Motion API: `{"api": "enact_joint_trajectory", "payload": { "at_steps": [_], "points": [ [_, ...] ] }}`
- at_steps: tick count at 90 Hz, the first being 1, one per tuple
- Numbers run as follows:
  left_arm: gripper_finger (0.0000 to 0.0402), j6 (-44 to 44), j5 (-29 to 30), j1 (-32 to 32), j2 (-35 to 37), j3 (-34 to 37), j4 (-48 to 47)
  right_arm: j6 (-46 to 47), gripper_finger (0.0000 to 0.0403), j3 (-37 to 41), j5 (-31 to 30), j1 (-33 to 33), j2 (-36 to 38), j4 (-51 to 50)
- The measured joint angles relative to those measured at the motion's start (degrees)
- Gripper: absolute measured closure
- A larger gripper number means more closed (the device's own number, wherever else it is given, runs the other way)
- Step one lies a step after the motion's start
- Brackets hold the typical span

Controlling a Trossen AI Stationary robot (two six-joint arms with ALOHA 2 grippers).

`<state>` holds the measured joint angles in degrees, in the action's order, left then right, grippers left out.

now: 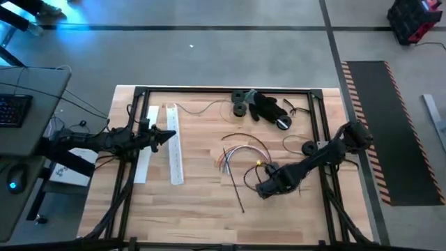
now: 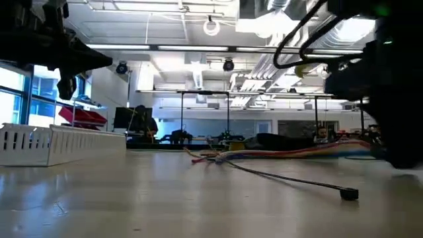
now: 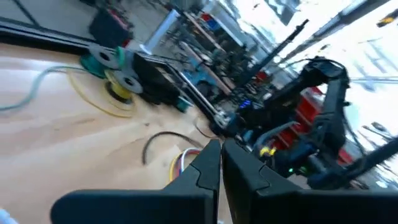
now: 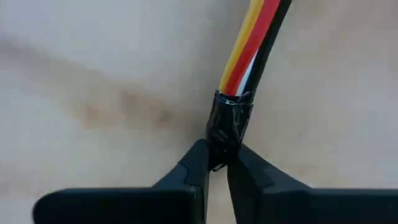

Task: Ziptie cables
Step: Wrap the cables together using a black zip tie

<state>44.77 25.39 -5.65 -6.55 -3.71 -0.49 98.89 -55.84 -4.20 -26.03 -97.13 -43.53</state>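
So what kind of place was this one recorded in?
Probably an industrial lab or workshop: exposed ceiling ducts and hanging lights in the low view, a hazard-striped floor mat beside the wooden table, and a desk with a keyboard next to the rig.

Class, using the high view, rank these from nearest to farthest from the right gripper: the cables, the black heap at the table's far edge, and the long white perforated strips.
1. The cables: the right gripper is shut on their taped end, right of centre.
2. The black heap: at the far edge, beyond the cables.
3. The white perforated strips: on the left side, by the left gripper.
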Motion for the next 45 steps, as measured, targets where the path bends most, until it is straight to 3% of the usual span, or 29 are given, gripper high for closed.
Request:
{"api": "enact_joint_trajectory", "payload": {
  "at_steps": [29, 45],
  "points": [
    [0.0401, -2.73, -0.22, 0.00, -7.54, -4.33, 0.11, -4.39, 0.0402, -0.68, -6.40, 7.44, 13.80, -1.29],
    [0.0401, -5.92, -0.24, 0.00, -10.99, -7.40, -0.04, -7.80, 0.0399, -4.13, -14.96, 10.37, 19.00, -1.77]
  ]
}}
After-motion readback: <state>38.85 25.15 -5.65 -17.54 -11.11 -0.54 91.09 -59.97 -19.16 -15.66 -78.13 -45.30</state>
